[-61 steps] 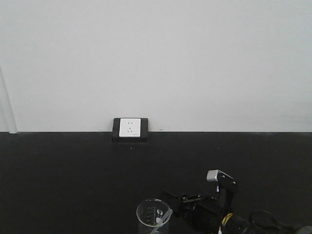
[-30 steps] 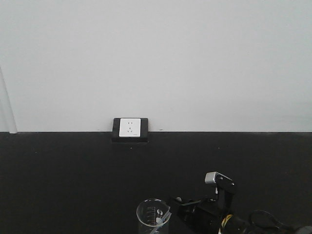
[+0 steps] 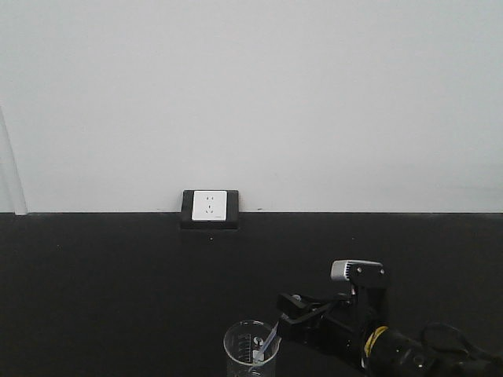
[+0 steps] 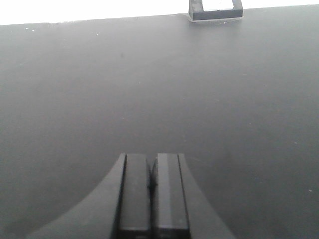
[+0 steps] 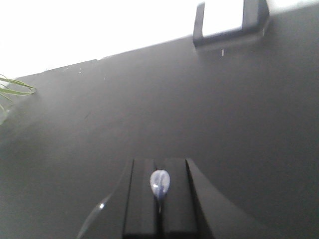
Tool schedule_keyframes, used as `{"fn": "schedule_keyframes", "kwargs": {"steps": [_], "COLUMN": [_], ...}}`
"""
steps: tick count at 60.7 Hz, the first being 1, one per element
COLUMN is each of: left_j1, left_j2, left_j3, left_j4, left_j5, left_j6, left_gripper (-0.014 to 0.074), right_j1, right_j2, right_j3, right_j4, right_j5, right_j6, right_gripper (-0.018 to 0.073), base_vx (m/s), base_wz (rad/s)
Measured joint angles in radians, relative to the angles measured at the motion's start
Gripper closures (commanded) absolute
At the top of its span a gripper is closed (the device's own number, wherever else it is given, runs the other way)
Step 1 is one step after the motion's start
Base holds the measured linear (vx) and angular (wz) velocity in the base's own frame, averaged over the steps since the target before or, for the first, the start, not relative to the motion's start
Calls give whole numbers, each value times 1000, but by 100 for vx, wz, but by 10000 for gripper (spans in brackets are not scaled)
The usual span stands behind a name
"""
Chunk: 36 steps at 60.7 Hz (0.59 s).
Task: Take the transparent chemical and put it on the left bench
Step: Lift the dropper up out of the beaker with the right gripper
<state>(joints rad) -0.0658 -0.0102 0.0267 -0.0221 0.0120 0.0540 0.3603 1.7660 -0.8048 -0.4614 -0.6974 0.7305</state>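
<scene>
Your right fingers (image 5: 144, 199) pinch the transparent chemical (image 5: 160, 183) at its bulb end, which pokes up between them. Front view: its thin stem slants from those fingers down into the glass beaker (image 3: 251, 357) on the black bench (image 3: 118, 314). Your left fingers (image 4: 135, 194) are pressed together, over dark bench, socket plate (image 4: 216, 10) far ahead.

Right arm (image 3: 338, 330): black casing, yellow ring (image 3: 376, 340) at one joint, silver-grey block (image 3: 355, 269) mounted on top, black cable (image 3: 444, 330) looping behind. Left gripper (image 4: 151, 196) and right gripper (image 5: 159, 199): flat matte-black fingers, flared dark base.
</scene>
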Motion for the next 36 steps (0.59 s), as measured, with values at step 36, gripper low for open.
{"fn": "schedule_keyframes", "kwargs": {"steps": [36], "left_j1": [0], "left_j2": [0], "left_j3": [0], "left_j4": [0], "left_j5": [0], "left_j6": [0], "left_gripper": [600], "right_j1": [0], "right_j2": [-544], "right_j3": [29], "right_j4": [-106], "right_j5": [547], "right_j6": [-178], "right_gripper": [563], "base_vx": [0], "base_wz": [0]}}
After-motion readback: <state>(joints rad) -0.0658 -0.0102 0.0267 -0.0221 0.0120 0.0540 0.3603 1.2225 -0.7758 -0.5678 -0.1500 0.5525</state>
